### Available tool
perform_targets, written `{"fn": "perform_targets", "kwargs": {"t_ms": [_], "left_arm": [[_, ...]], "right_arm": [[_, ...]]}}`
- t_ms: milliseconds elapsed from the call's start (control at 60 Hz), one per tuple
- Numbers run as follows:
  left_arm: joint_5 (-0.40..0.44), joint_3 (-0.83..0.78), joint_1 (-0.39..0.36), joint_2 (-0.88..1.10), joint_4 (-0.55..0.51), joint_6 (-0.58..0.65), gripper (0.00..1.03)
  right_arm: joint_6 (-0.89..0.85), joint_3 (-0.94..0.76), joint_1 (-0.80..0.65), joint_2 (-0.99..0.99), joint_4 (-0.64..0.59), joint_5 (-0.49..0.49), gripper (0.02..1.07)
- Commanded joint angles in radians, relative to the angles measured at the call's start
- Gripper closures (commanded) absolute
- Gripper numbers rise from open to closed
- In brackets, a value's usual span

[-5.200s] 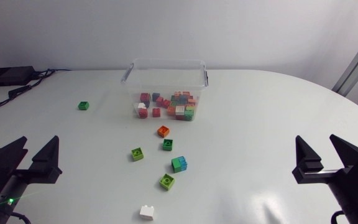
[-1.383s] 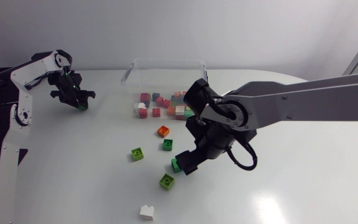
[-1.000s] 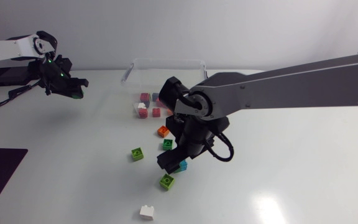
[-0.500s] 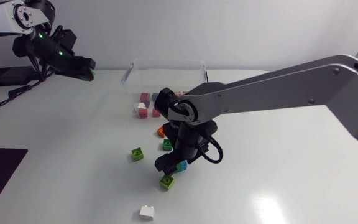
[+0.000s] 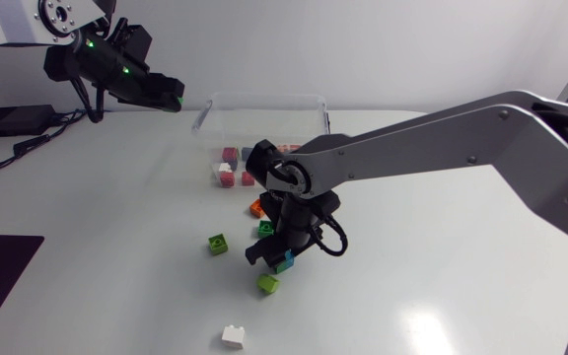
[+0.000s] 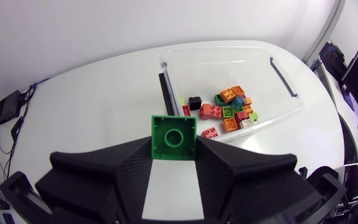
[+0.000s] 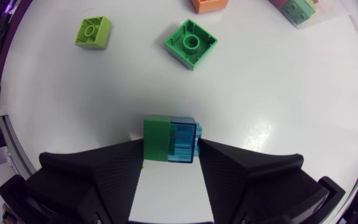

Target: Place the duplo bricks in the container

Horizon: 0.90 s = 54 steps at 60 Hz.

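The clear container stands at the upper middle of the head view, with a heap of red, orange, green and white duplo bricks lying in the end nearer the camera. The left gripper hangs in the air at the upper left of the frame, just beside the container's left end, and its fingers are clamped from both sides on a green brick, hollow underside facing the wrist camera. In that wrist view the container lies ahead of and below the gripper.

At the frame's centre the right gripper points down at the table and is closed on a green-and-blue brick pair (green half and translucent blue half side by side); whether the pair rests on the table or is raised off it I cannot tell.

Loose bricks lie around it in the head view. A dark green brick and an orange brick sit between the gripper and the container, partly hidden by the arm. A lime brick is to the left, a second lime brick sits tilted just below the gripper, and a white brick is near the lower edge. A black box with cables sits at the far left.
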Motion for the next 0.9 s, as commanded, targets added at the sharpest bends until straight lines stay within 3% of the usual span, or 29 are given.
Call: {"fn": "perform_targets", "kwargs": {"t_ms": [0,350,650,717,767,833,883], "left_arm": [[-0.004,-0.019,-0.023,-0.021,0.026,-0.031,0.71],[-0.019,-0.035,-0.105,0.017,0.210,-0.082,0.69],[-0.088,-0.062,-0.164,0.098,0.377,-0.105,0.62],[-0.096,-0.058,-0.170,0.132,0.396,-0.103,0.45],[-0.096,-0.062,-0.173,0.132,0.397,-0.102,0.39],[-0.096,-0.104,-0.182,0.107,0.423,-0.082,0.14],[-0.096,-0.144,-0.182,0.071,0.453,-0.071,0.08]], "right_arm": [[0.006,0.013,-0.002,0.040,0.020,0.009,0.68],[-0.038,-0.013,-0.079,-0.129,-0.011,0.014,0.71],[-0.067,0.007,-0.124,-0.262,-0.014,0.037,0.71],[-0.072,0.027,-0.131,-0.285,-0.014,0.043,0.71],[-0.072,0.041,-0.139,-0.297,-0.012,0.045,0.71],[-0.072,0.058,-0.147,-0.310,-0.009,0.051,0.71],[-0.075,0.067,-0.151,-0.320,-0.001,0.055,0.71]]}}
